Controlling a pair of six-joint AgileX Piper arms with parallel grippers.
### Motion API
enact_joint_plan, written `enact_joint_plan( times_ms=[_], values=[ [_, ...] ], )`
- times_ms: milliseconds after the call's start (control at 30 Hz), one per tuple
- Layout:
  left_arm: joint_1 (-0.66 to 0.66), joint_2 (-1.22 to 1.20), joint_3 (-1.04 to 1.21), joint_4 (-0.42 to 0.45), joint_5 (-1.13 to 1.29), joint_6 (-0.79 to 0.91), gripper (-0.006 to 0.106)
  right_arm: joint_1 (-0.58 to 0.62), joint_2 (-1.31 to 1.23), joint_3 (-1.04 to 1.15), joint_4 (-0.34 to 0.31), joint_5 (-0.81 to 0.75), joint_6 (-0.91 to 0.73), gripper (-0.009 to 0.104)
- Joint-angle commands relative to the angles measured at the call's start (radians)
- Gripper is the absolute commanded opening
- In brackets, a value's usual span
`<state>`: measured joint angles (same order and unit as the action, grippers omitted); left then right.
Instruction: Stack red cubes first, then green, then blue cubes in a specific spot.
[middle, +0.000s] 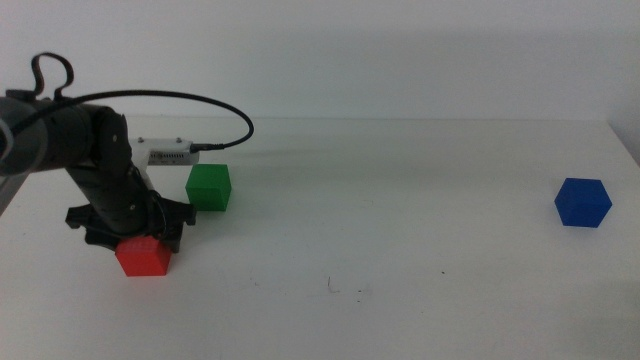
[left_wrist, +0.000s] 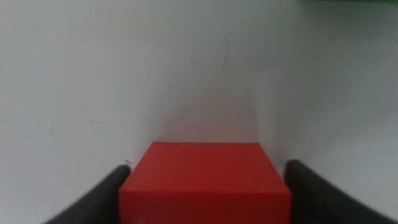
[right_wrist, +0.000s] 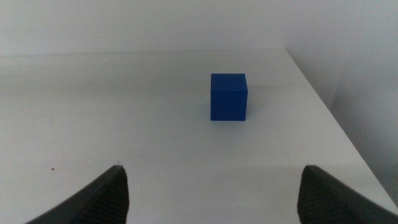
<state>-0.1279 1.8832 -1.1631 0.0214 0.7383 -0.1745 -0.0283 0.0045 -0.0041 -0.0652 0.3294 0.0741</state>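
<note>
The red cube (middle: 142, 257) sits on the white table at the left. My left gripper (middle: 138, 238) is down over it. In the left wrist view the red cube (left_wrist: 205, 180) fills the gap between the two dark jaws, which press against its sides, so my left gripper (left_wrist: 205, 193) is shut on it. The green cube (middle: 208, 187) stands just behind and to the right of the red one, and a sliver of it shows in the left wrist view (left_wrist: 348, 2). The blue cube (middle: 582, 201) stands alone at the far right. My right gripper (right_wrist: 211, 186) is open and empty, a good way short of the blue cube (right_wrist: 228, 96), and is out of the middle view.
The left arm's black cable (middle: 200, 100) arcs above the green cube. The table's right edge (right_wrist: 329, 112) runs close beside the blue cube. A few small dark specks (middle: 332, 288) mark the tabletop near the front middle.
</note>
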Motion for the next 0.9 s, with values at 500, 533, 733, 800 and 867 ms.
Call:
enact_joint_plan(
  times_ms=[500,533,733,800,867],
  values=[
    [-0.393,0.033,-0.384,0.031,0.304,-0.363,-0.001,-0.003,-0.005,0.004,-0.004,-0.015,-0.004,0.087],
    [-0.436,0.066,-0.431,0.023,0.321,-0.405,-0.001,-0.003,-0.005,0.004,-0.004,-0.015,-0.004,0.087],
    [-0.576,0.230,-0.611,0.016,0.379,-0.507,-0.001,-0.003,-0.005,0.004,-0.004,-0.015,-0.004,0.087],
    [-0.592,0.258,-0.632,0.014,0.379,-0.516,-0.001,-0.003,-0.005,0.004,-0.004,-0.015,-0.004,0.087],
    [-0.597,0.275,-0.633,0.007,0.379,-0.534,-0.001,-0.003,-0.005,0.004,-0.004,-0.015,-0.004,0.087]
  ],
)
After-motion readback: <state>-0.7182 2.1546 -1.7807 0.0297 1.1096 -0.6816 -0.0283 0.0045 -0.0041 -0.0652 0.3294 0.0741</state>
